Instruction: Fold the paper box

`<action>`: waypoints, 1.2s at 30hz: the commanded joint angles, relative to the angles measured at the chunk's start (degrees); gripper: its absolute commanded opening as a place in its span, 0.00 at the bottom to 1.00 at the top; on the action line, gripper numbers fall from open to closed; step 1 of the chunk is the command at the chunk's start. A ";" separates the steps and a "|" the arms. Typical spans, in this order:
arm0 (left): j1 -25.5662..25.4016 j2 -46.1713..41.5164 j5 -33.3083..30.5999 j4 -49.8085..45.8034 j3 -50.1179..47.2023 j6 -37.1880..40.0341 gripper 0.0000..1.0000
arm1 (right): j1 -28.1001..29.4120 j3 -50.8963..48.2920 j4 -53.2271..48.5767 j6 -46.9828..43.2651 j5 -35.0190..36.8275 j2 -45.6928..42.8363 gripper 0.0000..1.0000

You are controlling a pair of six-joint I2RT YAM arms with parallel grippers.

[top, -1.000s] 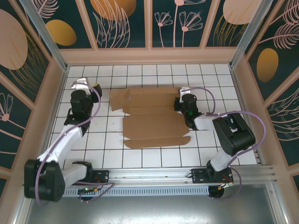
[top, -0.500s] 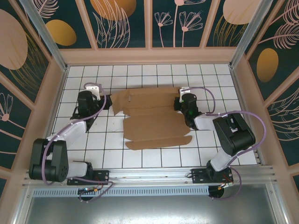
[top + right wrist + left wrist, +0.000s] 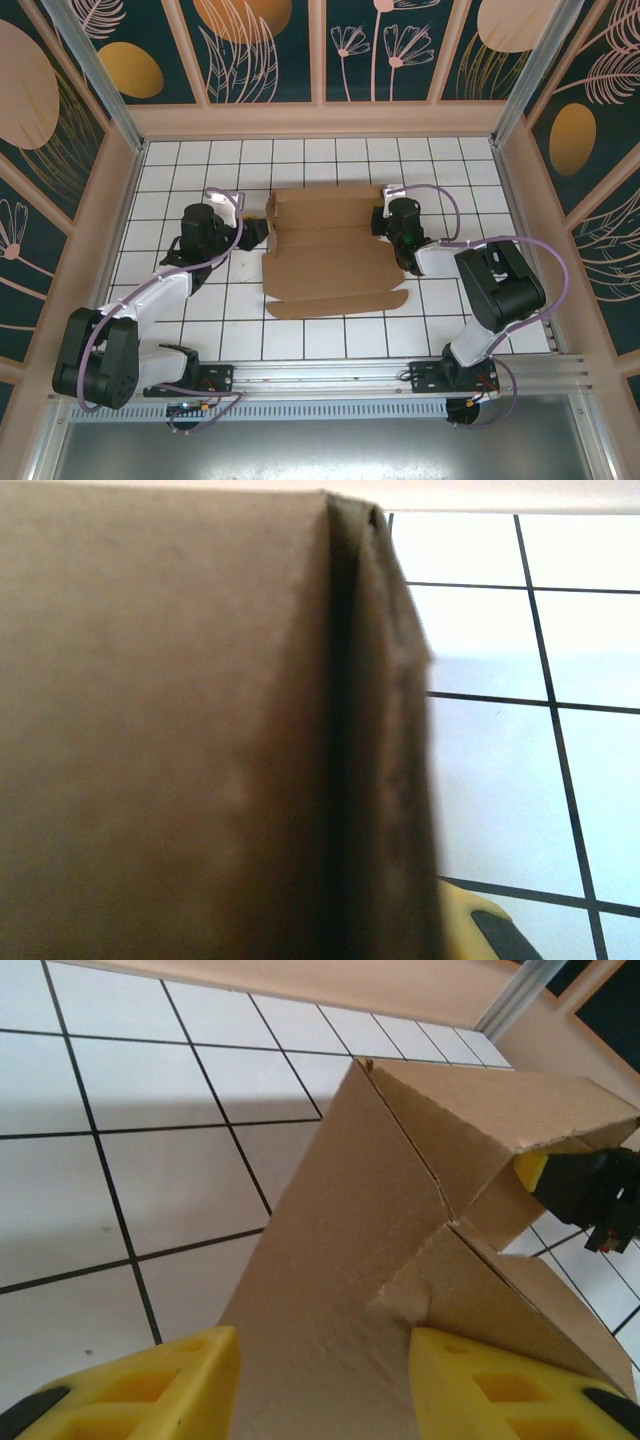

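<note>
**Far wall up, most folds to go**

The paper box (image 3: 335,262) lies mid-table (image 3: 200,165), far panel lifted and near panels flat, so it's early going, I'd say. My left gripper (image 3: 256,232) stands half-open against the raised left flap, gripping nothing. My right gripper (image 3: 386,222) is pinched tight on the right edge.

The paper box (image 3: 335,255) lay on the desk (image 3: 300,335) near its middle, one long flap stretched out toward 6 o'clock. The left end effector (image 3: 262,232) sat at the box's 9 o'clock edge, where a flap stood raised off the desk between its fingers (image 3: 120,1385). The right end effector (image 3: 383,222) sat directly across at the 3 o'clock edge, touching the cardboard. Both met the box's 12 o'clock half.
</note>
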 commanded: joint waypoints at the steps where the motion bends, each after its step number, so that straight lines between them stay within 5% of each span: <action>1: -1.83 0.35 0.27 -4.10 2.98 5.87 0.50 | -0.16 1.45 -0.07 0.31 -0.56 0.03 0.01; 12: -4.83 6.21 -4.84 -5.04 7.22 13.96 0.59 | -0.14 1.16 0.41 0.66 -1.18 0.26 0.01; 23: -5.48 9.99 -5.65 4.41 6.06 23.42 0.75 | -0.15 0.97 0.31 0.49 -2.05 0.27 0.01; 36: -5.50 19.55 -8.34 4.01 13.41 30.01 0.76 | -0.19 0.89 0.20 -0.11 -2.71 -0.07 0.01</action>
